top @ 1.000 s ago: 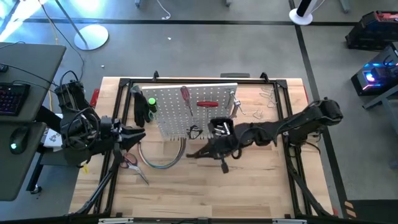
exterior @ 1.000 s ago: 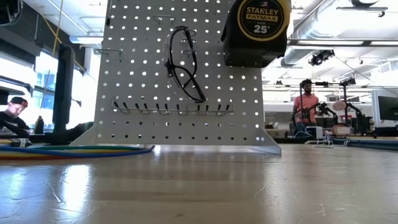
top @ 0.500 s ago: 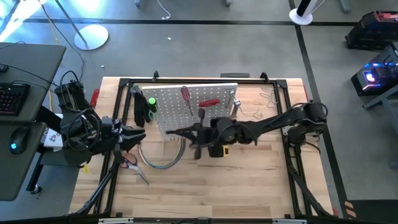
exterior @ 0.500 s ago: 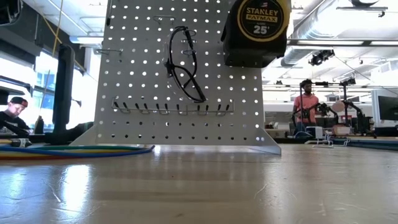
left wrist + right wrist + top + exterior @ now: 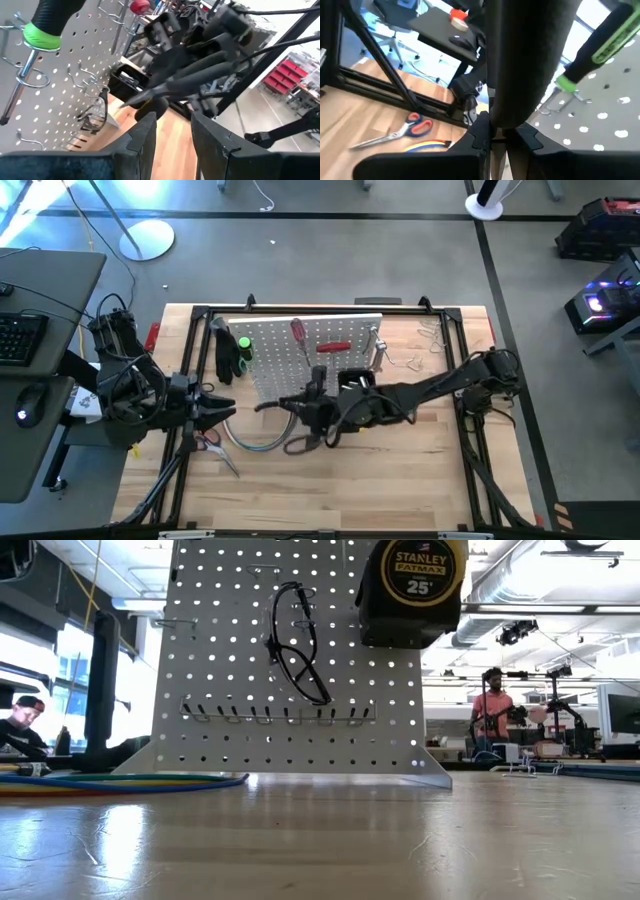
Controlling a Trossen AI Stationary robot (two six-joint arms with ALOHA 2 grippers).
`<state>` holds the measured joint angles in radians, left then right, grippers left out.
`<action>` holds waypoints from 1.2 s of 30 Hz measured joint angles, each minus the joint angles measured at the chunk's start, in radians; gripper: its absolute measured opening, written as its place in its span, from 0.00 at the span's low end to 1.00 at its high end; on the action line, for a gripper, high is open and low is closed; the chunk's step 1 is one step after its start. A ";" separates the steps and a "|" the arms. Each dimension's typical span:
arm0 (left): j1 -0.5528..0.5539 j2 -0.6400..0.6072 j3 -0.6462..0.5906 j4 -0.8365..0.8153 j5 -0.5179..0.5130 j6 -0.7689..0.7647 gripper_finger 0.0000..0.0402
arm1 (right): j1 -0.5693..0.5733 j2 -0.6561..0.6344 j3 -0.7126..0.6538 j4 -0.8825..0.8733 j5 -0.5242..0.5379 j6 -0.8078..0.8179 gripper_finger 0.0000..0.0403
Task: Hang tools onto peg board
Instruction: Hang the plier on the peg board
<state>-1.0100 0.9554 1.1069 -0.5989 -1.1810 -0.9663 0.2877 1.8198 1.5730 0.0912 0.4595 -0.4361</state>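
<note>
1. High view: the right gripper [image 5: 310, 408] reaches across in front of the peg board [image 5: 300, 355], clenched on black pliers [image 5: 280, 403]. The left gripper [image 5: 215, 405] waits just beside the board's left edge, fingers apart and empty. Scissors [image 5: 212, 445] and cables [image 5: 255, 442] lie on the table [image 5: 400, 470] below it. Both arms are close, so a wide swing could knock one into the other.
2. Low view: neither arm shows. A tape measure [image 5: 412, 590] and glasses [image 5: 298, 640] hang on the board. The wood top is bare and glossy, and a dropped tool would likely slide. One person sits and another stands in the workshop beyond.
3. Left wrist view: the pliers' nose points toward the hooks. A missed hook could dislodge the green screwdriver [image 5: 47, 25].
4. Right wrist view: the fingers pinch one handle low, so the pliers may pivot. Desks and chairs stand past the table edge.
</note>
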 joint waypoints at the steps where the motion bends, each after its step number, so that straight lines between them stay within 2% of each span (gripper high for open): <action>1: 0.000 0.000 0.000 -0.008 0.003 -0.001 0.29 | 0.011 -0.001 0.010 -0.018 0.024 -0.001 0.06; 5: 0.000 -0.001 0.000 -0.026 0.009 -0.001 0.29 | 0.046 -0.001 0.021 -0.067 0.155 0.004 0.06; 11: 0.000 0.000 0.000 -0.034 0.020 -0.001 0.29 | 0.065 -0.002 0.022 -0.055 0.192 -0.032 0.06; 15: 0.002 0.000 0.000 -0.044 0.020 -0.001 0.29 | 0.029 0.000 0.035 -0.049 0.176 -0.119 0.06; 19: 0.002 0.000 0.000 -0.045 0.020 -0.002 0.29 | -0.012 -0.002 0.036 -0.059 0.165 -0.121 0.06; 22: 0.002 0.000 0.000 -0.045 0.023 -0.011 0.29 | -0.037 0.003 0.035 -0.059 0.114 -0.122 0.06; 29: 0.002 0.000 0.000 -0.051 0.067 -0.018 0.29 | -0.076 0.047 0.034 -0.078 0.065 -0.099 0.06; 36: 0.002 0.000 0.000 -0.053 0.076 -0.025 0.29 | -0.091 0.035 0.034 -0.026 0.093 -0.095 0.06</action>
<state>-1.0084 0.9554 1.1072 -0.6519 -1.1049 -0.9910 0.1963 1.8545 1.6072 0.0655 0.5528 -0.5316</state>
